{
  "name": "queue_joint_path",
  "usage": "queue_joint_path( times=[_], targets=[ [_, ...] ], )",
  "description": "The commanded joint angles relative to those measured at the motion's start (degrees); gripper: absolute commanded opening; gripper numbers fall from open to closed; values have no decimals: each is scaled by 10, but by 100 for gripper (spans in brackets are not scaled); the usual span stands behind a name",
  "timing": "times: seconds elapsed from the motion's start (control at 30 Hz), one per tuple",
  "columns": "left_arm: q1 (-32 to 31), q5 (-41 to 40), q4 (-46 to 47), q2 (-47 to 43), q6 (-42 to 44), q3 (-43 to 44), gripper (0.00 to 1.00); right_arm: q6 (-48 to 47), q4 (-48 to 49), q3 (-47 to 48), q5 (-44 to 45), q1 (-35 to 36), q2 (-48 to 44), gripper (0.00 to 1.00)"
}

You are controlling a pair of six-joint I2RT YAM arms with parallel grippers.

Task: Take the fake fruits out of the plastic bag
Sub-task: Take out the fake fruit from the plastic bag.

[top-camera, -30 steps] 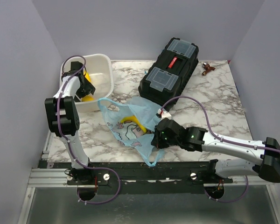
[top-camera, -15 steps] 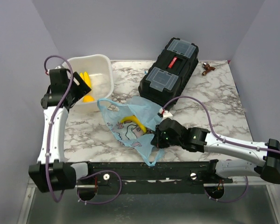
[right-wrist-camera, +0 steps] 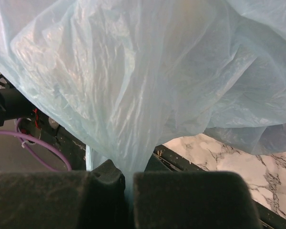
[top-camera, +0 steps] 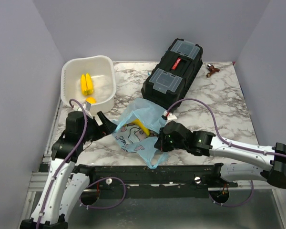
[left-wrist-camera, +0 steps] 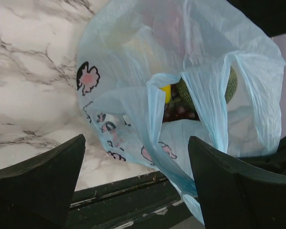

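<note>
Blue plastic bag is pinched at its near right corner by the clenched right gripper. The left gripper, spread wide, faces its mouth, banana inside.

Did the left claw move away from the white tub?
Yes. The left gripper has left the white tub and come toward the near edge of the table, beside the plastic bag.

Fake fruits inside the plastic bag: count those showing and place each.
3. At the mouth of the plastic bag: a yellow banana, a green round fruit beside it, a dark grape bunch beneath. The film may hide more.
</note>
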Motion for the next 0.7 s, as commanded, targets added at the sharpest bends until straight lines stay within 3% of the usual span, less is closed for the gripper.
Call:
queue_joint_path(
  times=[0.0,0.17,0.47,0.67],
  targets=[
    [-45,-31,-24,-93,-75,-43,87,2,13,-7,-3,4,4,2],
    [-58,59,27,-166,-140,-93,86,4,22,-13,-5,3,2,2],
    [-145,11,45,-177,-160,-100,83,2,21,-10,-4,3,4,2],
    [-148,-48,-54,-170,-91,50,91,5,12,-8,-3,4,-8,2]
  ],
)
